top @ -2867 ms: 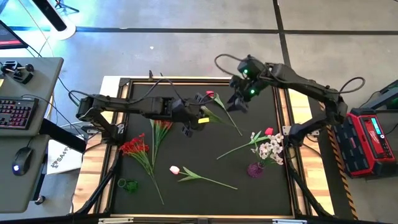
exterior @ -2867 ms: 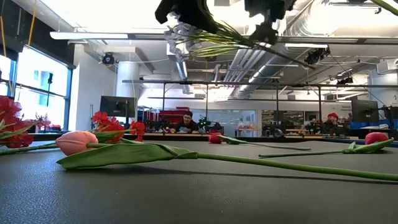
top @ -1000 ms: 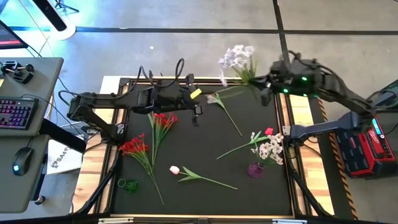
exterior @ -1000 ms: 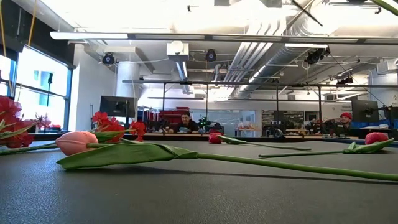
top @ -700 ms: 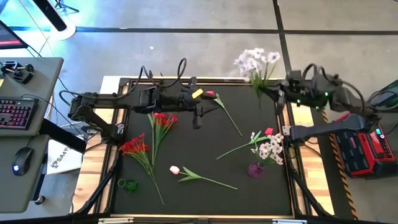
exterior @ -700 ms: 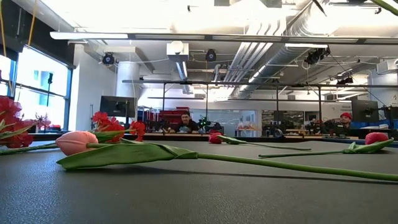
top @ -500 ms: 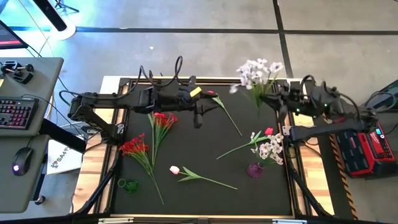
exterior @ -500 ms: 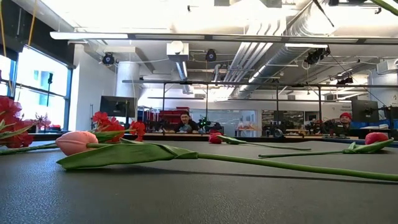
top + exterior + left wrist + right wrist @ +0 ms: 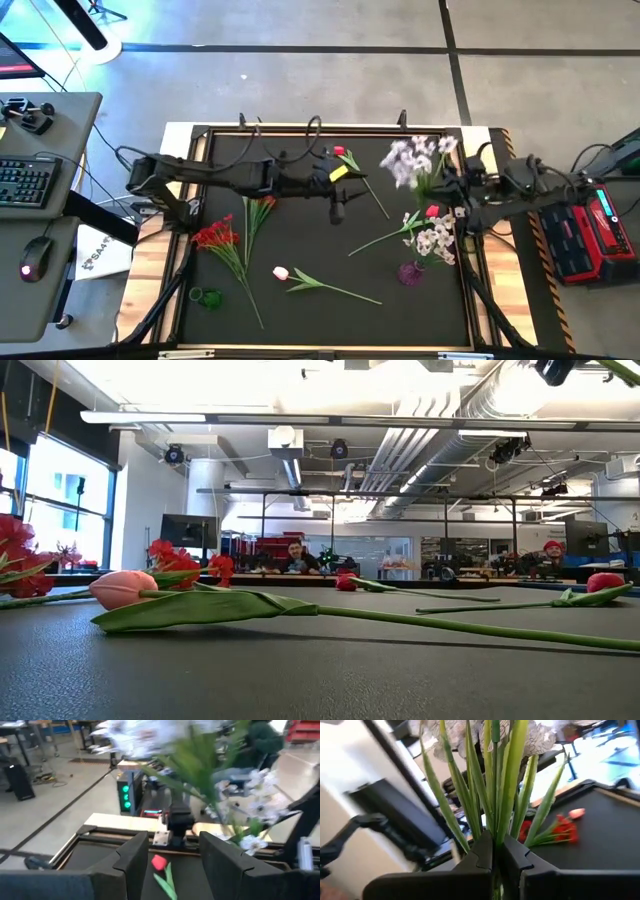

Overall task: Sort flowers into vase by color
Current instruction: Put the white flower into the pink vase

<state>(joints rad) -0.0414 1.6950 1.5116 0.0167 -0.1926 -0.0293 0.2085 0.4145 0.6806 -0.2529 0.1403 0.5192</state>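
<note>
**Desk:** Two arms over the black mat, so walk me across from the left. What is on the near-left side?

**Floor:** A green vase (image 9: 205, 296) lies at the mat's near-left corner, a red blossom sprig (image 9: 222, 240) just above it, and another red-flowered sprig (image 9: 257, 205) beside that. A pale pink tulip (image 9: 283, 272) lies mid-mat. The left gripper (image 9: 337, 209) hangs over the centre, fingers (image 9: 134, 857) parted about halfway and holding nothing; leave it parked.

**Desk:** And the arm that is working?

**Floor:** To its right lies a red-pink rosebud (image 9: 339, 152) on a long stem. Further right, the right gripper (image 9: 447, 185) is clamped tight on the green stems of a white-grey blossom bunch (image 9: 413, 157), held aloft near the mat's right edge, heads pointing away from the wrist. Below it a purple vase (image 9: 411, 272) already carries white blossoms (image 9: 436, 238), with a red bud (image 9: 432, 211) lying close by.

**Desk:** What should you do to land it cleanly?

**Floor:** By my reading, that purple vase is your target. Tip the bunch upright, line the stem ends over the mouth, lower slowly and release only once the stems are well inside. Watch that the leaves do not snag the blossoms already there or topple the small vase.
</note>
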